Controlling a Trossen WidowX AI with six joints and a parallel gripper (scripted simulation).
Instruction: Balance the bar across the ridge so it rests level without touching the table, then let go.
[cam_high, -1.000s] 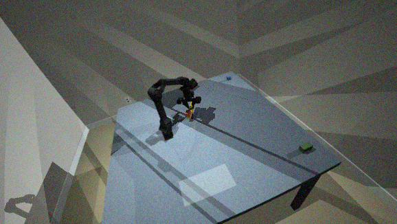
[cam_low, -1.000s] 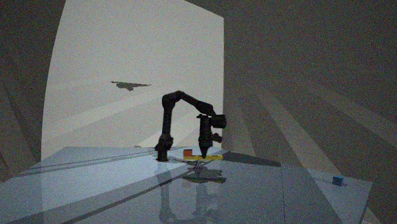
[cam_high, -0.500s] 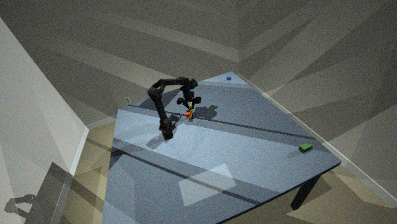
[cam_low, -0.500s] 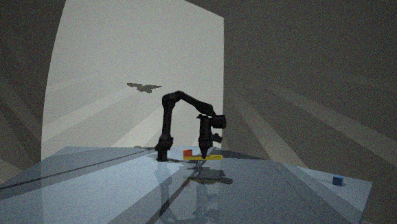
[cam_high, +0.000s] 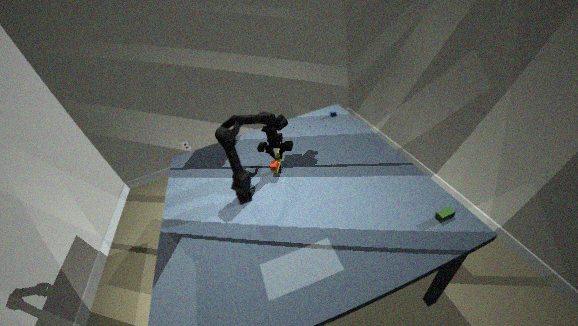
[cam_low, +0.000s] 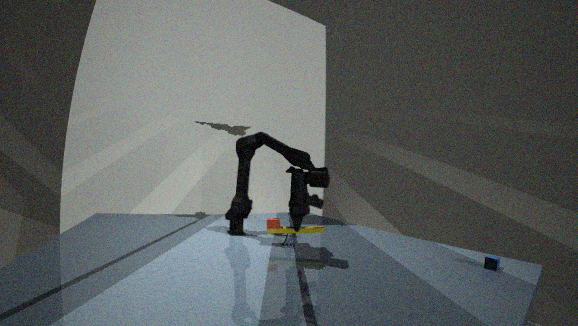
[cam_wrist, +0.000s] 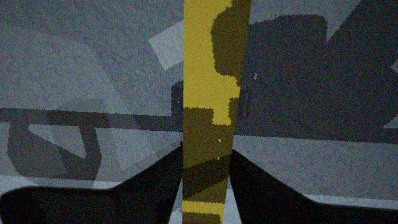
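A yellow bar (cam_low: 312, 230) (cam_wrist: 202, 55) carries a red-orange block (cam_high: 274, 166) (cam_low: 273, 223) at its left end in the exterior view. The bar looks about level and is off the table. My gripper (cam_low: 297, 229) (cam_wrist: 206, 153) is shut on the bar, just right of the small dark ridge (cam_low: 288, 241) in the exterior view. The ridge is directly under the bar, between the block and my fingers. Whether the bar touches it cannot be told. The wrist view shows the bar running between both fingers; most of the ridge is hidden there.
The blue-grey table (cam_high: 350, 200) (cam_low: 200, 280) has strong shadows and light bands across it. A green block (cam_high: 445, 214) lies near the table's right edge in the top view. A small blue block (cam_high: 333, 114) (cam_low: 492, 262) lies near the far corner in the top view.
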